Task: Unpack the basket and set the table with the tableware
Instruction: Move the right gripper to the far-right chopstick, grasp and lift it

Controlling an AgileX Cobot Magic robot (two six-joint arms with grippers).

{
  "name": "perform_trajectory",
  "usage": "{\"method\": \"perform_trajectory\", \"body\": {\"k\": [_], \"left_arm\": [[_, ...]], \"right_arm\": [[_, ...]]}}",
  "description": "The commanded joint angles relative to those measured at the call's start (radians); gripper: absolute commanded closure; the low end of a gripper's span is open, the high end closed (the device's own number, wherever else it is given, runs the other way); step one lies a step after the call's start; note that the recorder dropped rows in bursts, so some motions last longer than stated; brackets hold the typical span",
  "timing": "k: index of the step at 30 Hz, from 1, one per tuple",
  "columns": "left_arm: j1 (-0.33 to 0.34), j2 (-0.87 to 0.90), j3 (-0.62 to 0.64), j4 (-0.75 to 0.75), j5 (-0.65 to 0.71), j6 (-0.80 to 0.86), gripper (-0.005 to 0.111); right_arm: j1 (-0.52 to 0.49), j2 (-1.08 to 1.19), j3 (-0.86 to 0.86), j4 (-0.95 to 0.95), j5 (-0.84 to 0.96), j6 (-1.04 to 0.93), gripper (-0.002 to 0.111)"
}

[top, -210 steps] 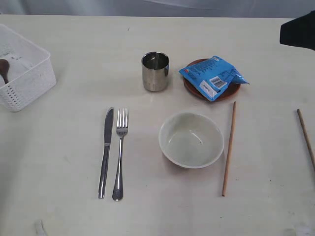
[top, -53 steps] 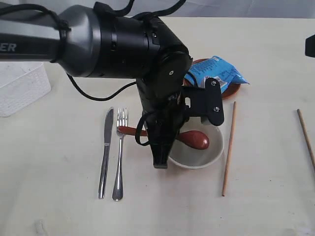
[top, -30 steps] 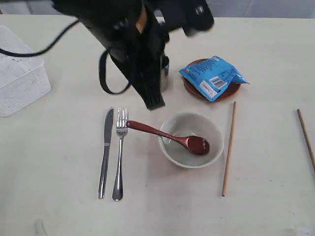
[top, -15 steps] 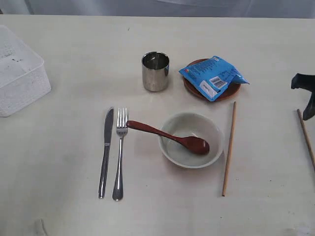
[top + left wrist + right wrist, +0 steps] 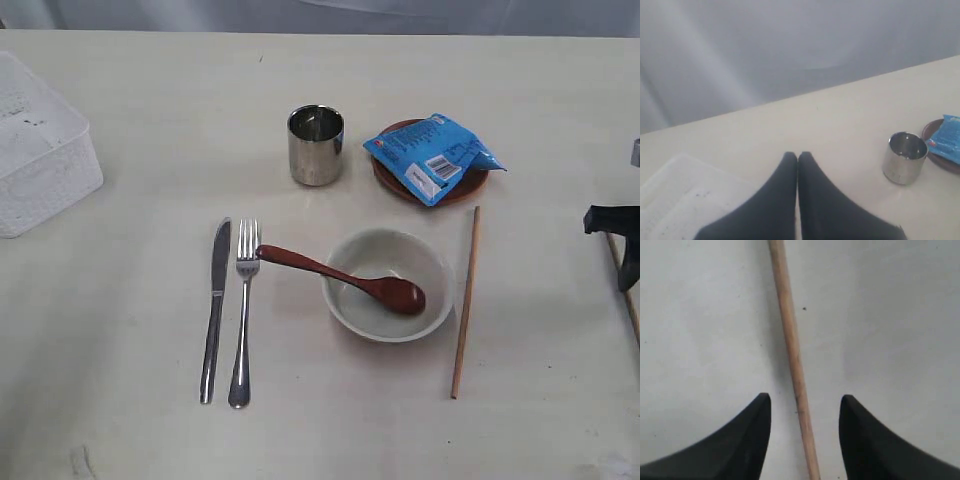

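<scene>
Right claw (image 5: pixel 805 398) shifted, straddling chopstick (image 5: pixel 790 330); packet (image 5: pixel 432 157) print unreadable.

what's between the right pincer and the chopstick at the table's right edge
Nothing visible. The right pincer is open, and the chopstick lies flat on the table in the gap between its jaws, with bare tabletop on either side.
</scene>
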Motion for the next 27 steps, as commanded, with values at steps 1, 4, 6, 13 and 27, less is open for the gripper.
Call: {"method": "perform_trajectory", "body": {"k": [1, 4, 6, 13, 27], "left_arm": [[0.002, -0.03, 0.013, -0.006, -0.068, -0.018, 0.106], [0.002, -0.039, 0.013, -0.004, -0.06, -0.018, 0.106], [0.002, -0.039, 0.013, -0.004, -0.054, -0.018, 0.106], [0.002, -0.039, 0.015, 0.017, -0.047, -0.018, 0.106], [0.002, -0.039, 0.015, 0.018, -0.041, -0.018, 0.106]], "right_arm": [[-0.004, 0.015, 0.022, -0.011, -0.062, 0.003, 0.066], [-0.002, 0.036, 0.042, -0.009, -0.084, 0.003, 0.066], [0.002, 0.056, 0.056, -0.007, -0.1, 0.001, 0.066], [0.062, 0.118, 0.063, -0.028, -0.113, -0.003, 0.097], [0.11, -0.056, 0.009, 0.206, 0.027, -0.154, 0.109]]}}
